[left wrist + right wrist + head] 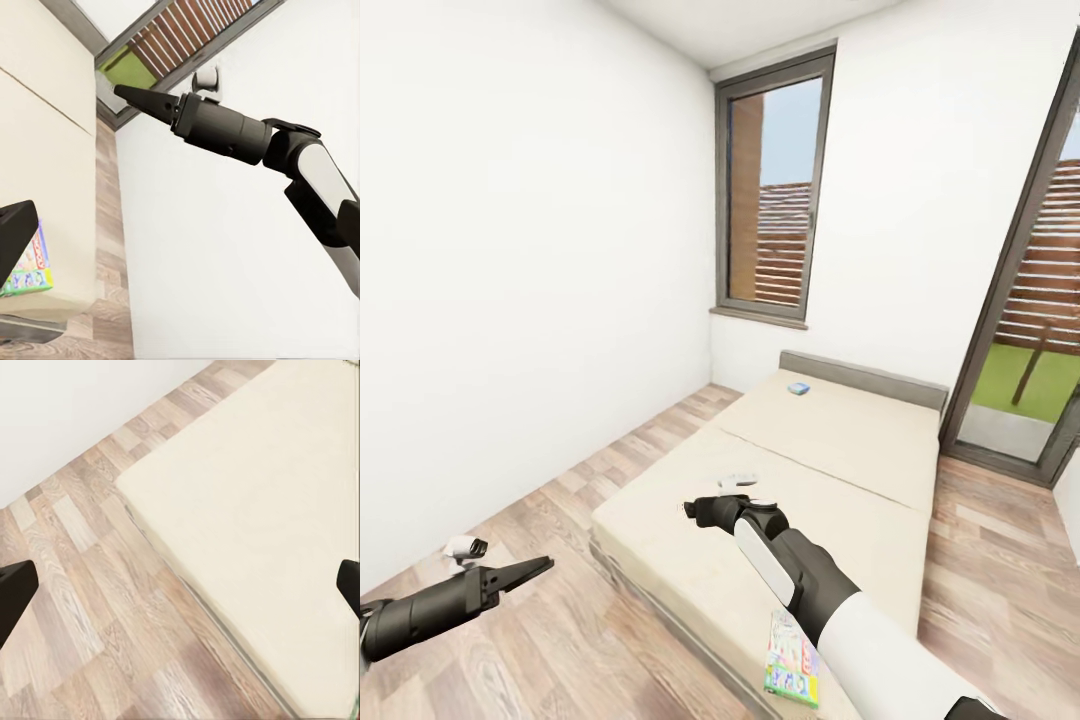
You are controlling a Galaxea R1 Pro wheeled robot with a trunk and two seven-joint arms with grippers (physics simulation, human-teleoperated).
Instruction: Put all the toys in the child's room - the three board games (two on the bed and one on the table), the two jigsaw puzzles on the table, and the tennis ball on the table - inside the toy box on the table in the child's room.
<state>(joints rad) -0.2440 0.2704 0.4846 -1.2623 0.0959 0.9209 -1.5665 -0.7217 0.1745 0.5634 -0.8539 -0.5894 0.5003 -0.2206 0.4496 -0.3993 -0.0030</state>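
A low bed (830,470) with a beige two-part mattress and grey headboard fills the middle of the room. A white-and-green board game (792,655) lies flat near the mattress's front edge, also seen in the left wrist view (28,264). A smaller blue board game (798,388) rests near the headboard. My right gripper (698,510) hovers open over the mattress's near left part with nothing in it; its fingers (13,594) stand wide apart above the bed's edge (255,510). My left gripper (532,571) hangs open and empty above the floor, left of the bed.
Wood-plank floor (560,520) runs between the bed and the white left wall (510,300). A tall window (772,195) sits behind the bed and a glass door (1030,330) stands at the right, with floor beside it.
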